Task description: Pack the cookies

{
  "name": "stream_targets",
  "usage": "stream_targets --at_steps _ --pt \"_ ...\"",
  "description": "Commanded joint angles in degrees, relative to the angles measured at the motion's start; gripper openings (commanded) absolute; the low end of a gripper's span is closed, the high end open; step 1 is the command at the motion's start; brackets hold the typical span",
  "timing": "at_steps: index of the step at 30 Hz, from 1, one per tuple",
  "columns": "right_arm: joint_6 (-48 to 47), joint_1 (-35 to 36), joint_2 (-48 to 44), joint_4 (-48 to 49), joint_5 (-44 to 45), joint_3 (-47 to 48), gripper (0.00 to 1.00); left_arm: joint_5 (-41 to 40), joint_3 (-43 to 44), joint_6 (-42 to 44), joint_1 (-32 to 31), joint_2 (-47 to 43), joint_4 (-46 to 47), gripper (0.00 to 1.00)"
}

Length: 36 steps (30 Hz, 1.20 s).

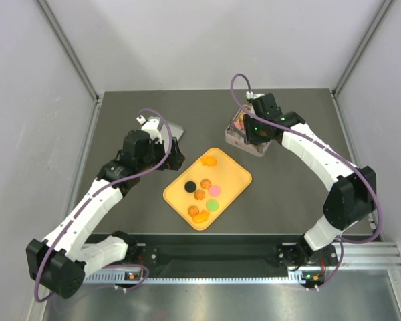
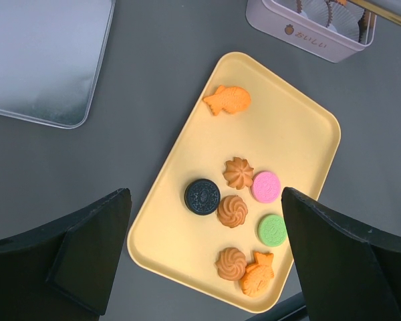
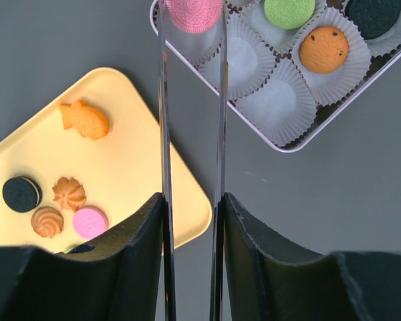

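Nearest to you, the left gripper [image 2: 204, 194] hangs over the yellow tray [image 2: 301, 114] with its fingers wide apart and empty. Eight cookies [image 2: 232, 210] lie on that tray, not yet packed. Farther off, the right gripper [image 3: 192, 21] holds metal tongs with a pink cookie [image 3: 194, 9] between their tips above the pale pink tin [image 3: 291, 144] — three cookies already sit in its paper cups [image 3: 277, 103], and other cups are bare. The tin lid [image 2: 40, 60] lies aside; I judge nothing blocks the way.

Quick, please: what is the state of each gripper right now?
Left gripper: open, holding nothing.
Right gripper: closed on metal tongs, with a pink cookie between their tips.
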Motion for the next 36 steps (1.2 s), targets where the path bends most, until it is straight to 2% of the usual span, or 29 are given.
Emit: stream_targets --at_steps 1,23,28,36 --pt "-0.05 -0.79 -0.27 4.32 -0.86 0.67 0.37 0.36 -0.17 -0.11 0.30 0.11 1.15 0.99" --pt "0.92 -0.88 -1.24 6.34 -2.45 -3.99 0.38 0.18 -0.17 -0.03 0.30 -0.24 1.15 0.99" --pt "0.92 -0.97 -1.41 6.34 -2.53 -3.99 0.43 0.18 -0.17 -0.03 0.30 -0.33 1.15 0.99" --pt "0.66 -1.14 -1.33 6.34 -2.45 -3.38 0.45 0.18 -0.17 -0.03 0.30 -0.42 1.15 0.99"
